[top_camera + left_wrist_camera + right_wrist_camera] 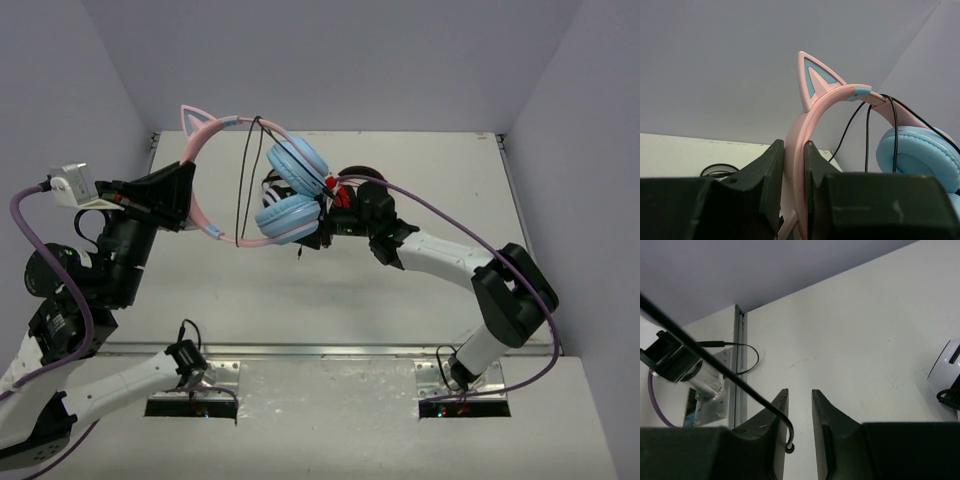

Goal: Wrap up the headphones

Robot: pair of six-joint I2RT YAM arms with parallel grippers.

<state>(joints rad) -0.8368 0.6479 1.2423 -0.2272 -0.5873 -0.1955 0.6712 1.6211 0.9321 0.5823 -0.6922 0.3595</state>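
Observation:
The headphones hang in the air above the table: pink headband [205,215], two cat ears [200,124], two light blue ear cups [298,165]. My left gripper [185,198] is shut on the headband; in the left wrist view the band [796,165] sits pinched between the jaws, with one cat ear [812,82] and an ear cup [920,155] above. The thin black cable [246,175] is looped over the band. My right gripper [320,237] sits just below the ear cups, jaws narrowly apart [800,392]. The cable's end [790,444] hooks over the left finger into the gap, unpinched.
White-and-black headphones [273,190] and red-and-black headphones [350,185] lie on the table behind the blue cups. A white cup edge [946,362] shows in the right wrist view. A metal mount [697,385] with a purple cable stands at the table's edge.

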